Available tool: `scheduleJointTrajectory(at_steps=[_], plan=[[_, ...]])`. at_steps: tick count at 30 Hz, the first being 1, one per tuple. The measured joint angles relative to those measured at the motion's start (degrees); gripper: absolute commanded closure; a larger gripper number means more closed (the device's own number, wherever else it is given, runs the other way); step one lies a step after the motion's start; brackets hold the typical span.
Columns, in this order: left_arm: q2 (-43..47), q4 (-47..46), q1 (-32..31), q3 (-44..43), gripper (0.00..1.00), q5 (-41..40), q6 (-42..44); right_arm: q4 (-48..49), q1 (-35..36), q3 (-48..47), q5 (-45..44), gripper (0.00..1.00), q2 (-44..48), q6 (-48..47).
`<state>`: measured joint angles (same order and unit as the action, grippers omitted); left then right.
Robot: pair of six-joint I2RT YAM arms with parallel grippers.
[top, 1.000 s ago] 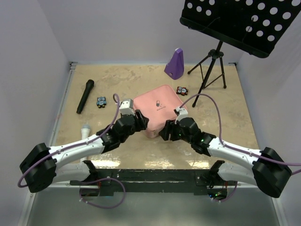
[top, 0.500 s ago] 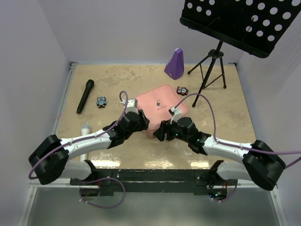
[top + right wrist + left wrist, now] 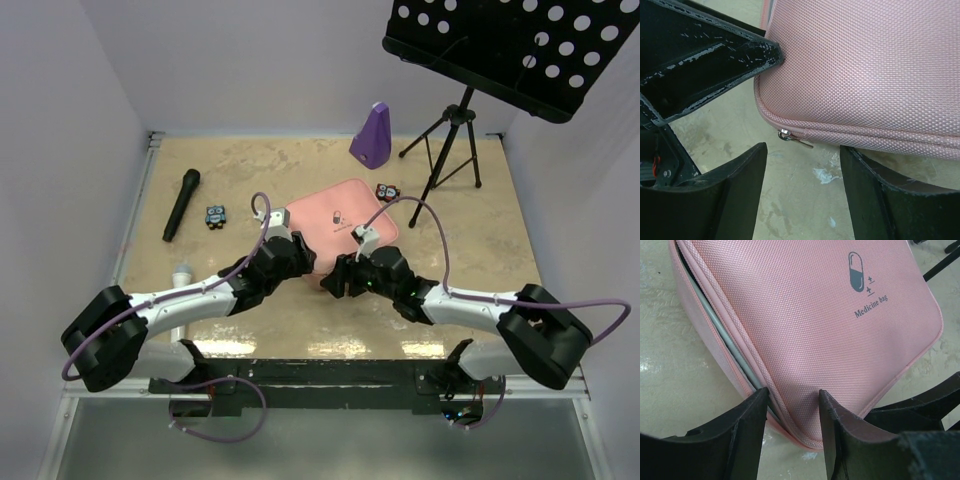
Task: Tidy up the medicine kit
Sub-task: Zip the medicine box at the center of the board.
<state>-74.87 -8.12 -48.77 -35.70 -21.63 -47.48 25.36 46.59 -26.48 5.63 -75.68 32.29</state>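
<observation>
The medicine kit (image 3: pixel 840 340), lid down and contents hidden, has its corner between the fingers of the left gripper (image 3: pixel 792 392); whether they clamp it I cannot tell. The right gripper (image 3: pixel 802 147), released, frames the zipper pull (image 3: pixel 790 137), having slid nearer its partner than before.

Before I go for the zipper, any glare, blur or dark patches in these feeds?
Top external: soft even light, with a pale sheen along the near edge of the table. Left wrist: the medicine kit shows sharp weave and print; the left gripper is dark and featureless. Right wrist: the zipper pull is crisp, with no glare.
</observation>
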Motion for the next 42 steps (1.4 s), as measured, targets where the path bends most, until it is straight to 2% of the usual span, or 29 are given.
scheduleJointTrajectory(at_steps=[10, 33, 39, 42], plan=[[-0.04, -1.01, 0.07, 0.46, 0.51, 0.0, 0.0, -0.02, 1.97, -0.98, -0.04, 0.49, -0.81, 0.04], [-0.61, -3.04, 0.35, 0.92, 0.51, 0.37, -0.13, 2.47, 7.28, -4.68, -0.68, 0.47, -1.46, -0.68], [-0.26, -3.04, 0.48, 1.14, 0.5, 0.44, -0.13, -1.6, 7.41, -3.87, -3.3, 0.48, 8.87, -1.44], [1.4, -2.8, 0.68, 2.01, 0.45, 0.55, -0.42, -2.45, 7.41, -3.72, -7.06, 0.48, 15.45, -1.44]])
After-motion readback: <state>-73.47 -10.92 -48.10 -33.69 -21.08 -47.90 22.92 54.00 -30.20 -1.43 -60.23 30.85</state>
